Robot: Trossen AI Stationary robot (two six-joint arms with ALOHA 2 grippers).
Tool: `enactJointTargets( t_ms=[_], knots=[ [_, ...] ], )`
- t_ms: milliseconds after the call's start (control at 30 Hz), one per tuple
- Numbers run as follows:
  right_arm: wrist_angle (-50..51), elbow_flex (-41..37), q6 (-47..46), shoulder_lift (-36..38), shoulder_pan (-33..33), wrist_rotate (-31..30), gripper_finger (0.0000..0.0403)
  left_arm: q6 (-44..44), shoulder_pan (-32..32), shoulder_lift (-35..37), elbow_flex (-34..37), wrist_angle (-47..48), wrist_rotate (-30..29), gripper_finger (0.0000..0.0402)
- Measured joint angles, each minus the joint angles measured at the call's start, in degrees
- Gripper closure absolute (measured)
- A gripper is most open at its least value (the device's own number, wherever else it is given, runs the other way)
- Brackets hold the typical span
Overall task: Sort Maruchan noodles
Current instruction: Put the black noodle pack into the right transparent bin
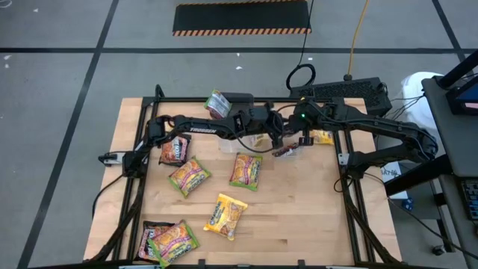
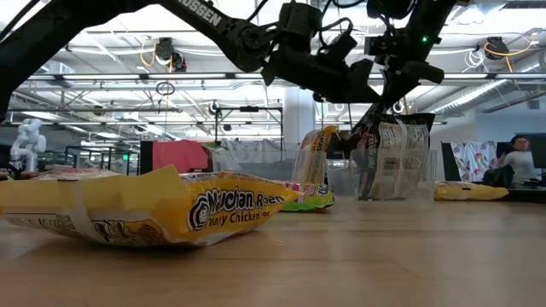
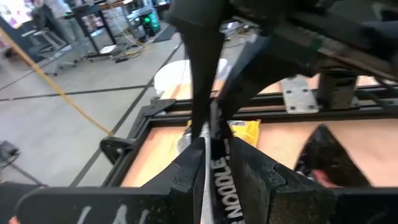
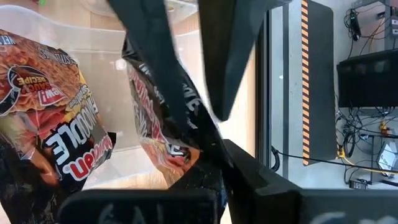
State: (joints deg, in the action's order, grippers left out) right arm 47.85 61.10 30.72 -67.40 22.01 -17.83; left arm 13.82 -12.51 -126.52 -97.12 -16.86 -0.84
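A: So, near to far?

B: Yellow crinkly packet point(image 1: 225, 215) lies flat at 6 o'clock, untouched.

A: Grippers?

B: Both at 12 o'clock. Right gripper point(image 1: 286, 149) is clamped on the dark packet point(image 2: 394, 159), prob. to hang it over a clear tub point(image 4: 93, 93). Left gripper point(image 3: 214, 158) is part open around a thin packet edge point(image 3: 221, 186).

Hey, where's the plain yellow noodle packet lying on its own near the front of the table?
In the high view the yellow noodle packet lies flat toward the table's front, just right of the green-edged packet in the front-left pile.
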Motion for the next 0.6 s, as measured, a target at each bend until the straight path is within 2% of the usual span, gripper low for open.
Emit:
enactJointTargets(
  t_ms=[333,600],
  knots=[
    [-0.1,0.0,0.0,0.0,0.0,0.0,0.0403,-0.1,-1.4,0.0,0.0,-0.2,1.0,0.0321],
    [-0.1,0.0,0.4,0.0,0.0,0.0,0.0403,-2.4,-2.0,0.0,0.0,-0.9,5.9,0.0321]
  ],
)
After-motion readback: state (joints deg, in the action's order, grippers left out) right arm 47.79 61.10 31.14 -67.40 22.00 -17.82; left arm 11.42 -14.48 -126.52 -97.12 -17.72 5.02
